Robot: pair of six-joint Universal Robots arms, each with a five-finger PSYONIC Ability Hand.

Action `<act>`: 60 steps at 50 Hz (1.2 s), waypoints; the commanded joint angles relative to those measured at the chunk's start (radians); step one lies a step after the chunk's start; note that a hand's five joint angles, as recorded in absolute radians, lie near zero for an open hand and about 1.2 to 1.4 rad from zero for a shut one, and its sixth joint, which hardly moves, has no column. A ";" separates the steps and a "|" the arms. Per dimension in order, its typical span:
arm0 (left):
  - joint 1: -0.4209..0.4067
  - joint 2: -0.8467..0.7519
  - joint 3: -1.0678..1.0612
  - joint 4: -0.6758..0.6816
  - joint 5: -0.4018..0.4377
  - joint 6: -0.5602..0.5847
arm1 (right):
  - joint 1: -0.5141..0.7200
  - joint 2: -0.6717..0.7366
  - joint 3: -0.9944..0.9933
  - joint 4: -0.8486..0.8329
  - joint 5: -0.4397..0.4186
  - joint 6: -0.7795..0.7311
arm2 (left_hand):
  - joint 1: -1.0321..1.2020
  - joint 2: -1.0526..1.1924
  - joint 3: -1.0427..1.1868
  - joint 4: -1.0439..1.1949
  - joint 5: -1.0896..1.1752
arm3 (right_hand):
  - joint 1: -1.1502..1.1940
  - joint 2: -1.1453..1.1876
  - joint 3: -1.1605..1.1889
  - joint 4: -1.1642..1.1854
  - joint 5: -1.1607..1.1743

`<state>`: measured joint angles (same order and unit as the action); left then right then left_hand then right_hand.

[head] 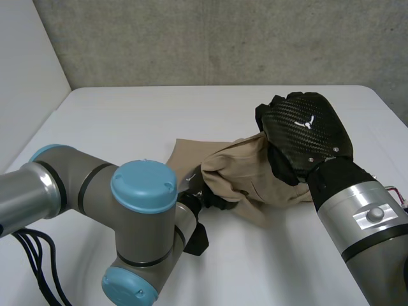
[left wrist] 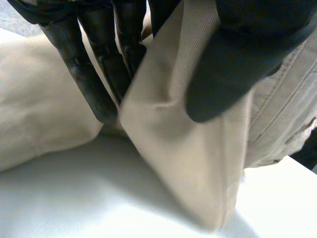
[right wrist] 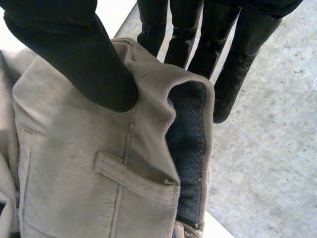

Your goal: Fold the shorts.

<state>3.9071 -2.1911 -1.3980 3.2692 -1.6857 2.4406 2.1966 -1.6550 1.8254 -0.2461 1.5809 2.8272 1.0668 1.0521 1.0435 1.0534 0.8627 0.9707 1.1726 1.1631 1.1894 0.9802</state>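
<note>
While in left robot hand (left wrist: 233, 59), shorts (head: 255, 182) also in right robot hand (head: 306, 131).

We see the left hand (head: 214, 202) mostly hidden behind the left arm (head: 143, 213) and the shorts (head: 255, 185), which the right hand (head: 306, 131) partly covers.

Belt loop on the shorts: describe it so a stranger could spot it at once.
Over the white table, the right robot hand pinches the waistband of the tan shorts. Just past that hand's thumb sits the belt loop: the one narrow raised strap slanting across the band, beside the dark inner lining.
</note>
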 commanded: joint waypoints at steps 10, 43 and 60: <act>0.225 0.333 0.008 -0.186 0.109 0.797 | -0.115 0.020 -0.075 0.071 -0.031 -0.276 | 0.329 0.344 0.353 0.343 0.359 | 0.426 0.224 0.233 0.207 0.242; 0.256 0.226 0.397 0.512 0.110 1.258 | -0.123 0.454 -0.815 -0.407 -0.002 -0.282 | 0.329 0.344 0.353 0.343 0.359 | 0.426 0.224 0.233 0.207 0.242; 0.336 0.272 -0.264 0.442 0.120 1.123 | -0.101 0.497 -0.232 -0.295 -0.071 -0.301 | 0.329 0.344 0.353 0.343 0.359 | 0.426 0.224 0.233 0.207 0.242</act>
<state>4.2381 -1.8595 -1.4919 3.7371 -1.5680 3.5537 2.0884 -1.2235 1.4374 -0.5488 1.5405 2.5431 1.1157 1.1968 1.1884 1.1994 0.9843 0.9808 1.1726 1.1794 1.1895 0.9906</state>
